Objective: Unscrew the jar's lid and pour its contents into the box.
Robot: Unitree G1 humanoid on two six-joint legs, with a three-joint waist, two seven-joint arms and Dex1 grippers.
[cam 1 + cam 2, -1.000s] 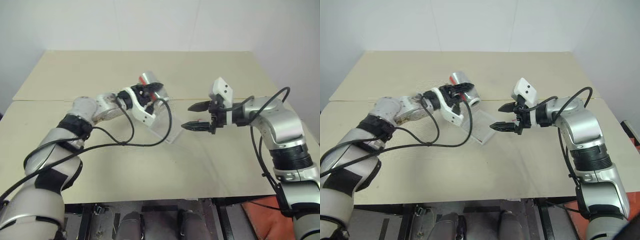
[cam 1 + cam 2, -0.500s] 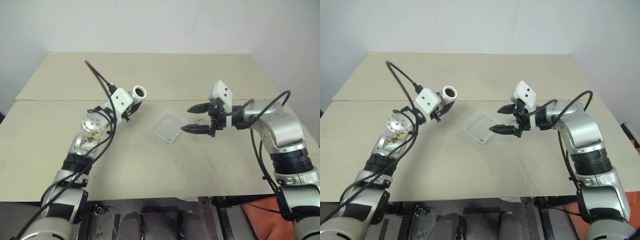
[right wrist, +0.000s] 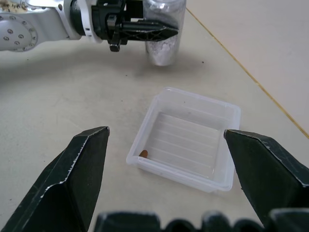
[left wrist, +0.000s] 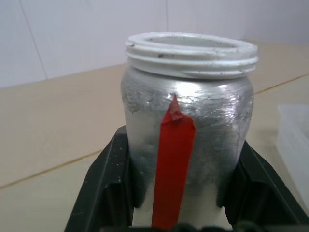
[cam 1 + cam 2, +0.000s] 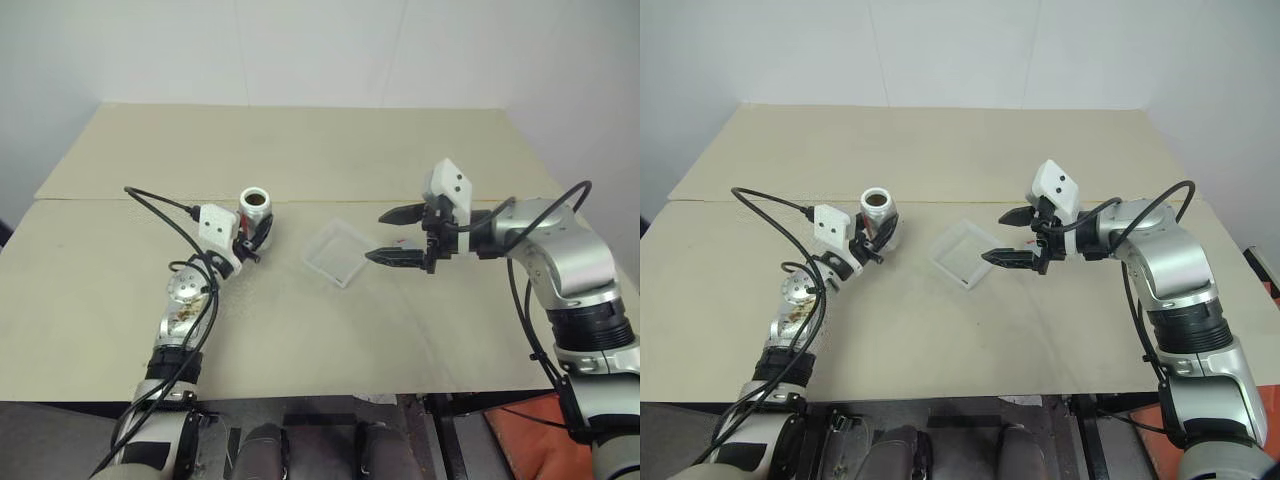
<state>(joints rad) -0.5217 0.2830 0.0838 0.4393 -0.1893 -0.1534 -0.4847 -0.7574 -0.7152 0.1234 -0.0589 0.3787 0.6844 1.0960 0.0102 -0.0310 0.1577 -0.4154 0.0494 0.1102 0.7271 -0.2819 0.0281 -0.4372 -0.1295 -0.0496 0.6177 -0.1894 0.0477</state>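
The jar (image 5: 256,203) stands upright and uncapped on the tabletop to the left of the box, its white threaded mouth (image 4: 190,52) facing up. My left gripper (image 5: 254,234) is shut on its silvery body beside the red label strip (image 4: 173,159). The box (image 5: 338,252), a clear shallow tray, lies at the table's middle with one small brown bit (image 3: 143,153) in a corner. My right gripper (image 5: 376,236) hovers open just right of the box, nothing between its fingers (image 3: 77,174). The lid lies on the table beneath my right gripper, partly hidden.
The tan table (image 5: 300,330) has a seam line running across it behind the jar and box. Its front edge is near me, and a white wall stands behind it. Black cables loop from both wrists.
My left arm swung the jar away from above the box to the left, rolled it from tipped over to upright and lowered it to the table. The right gripper stayed put.
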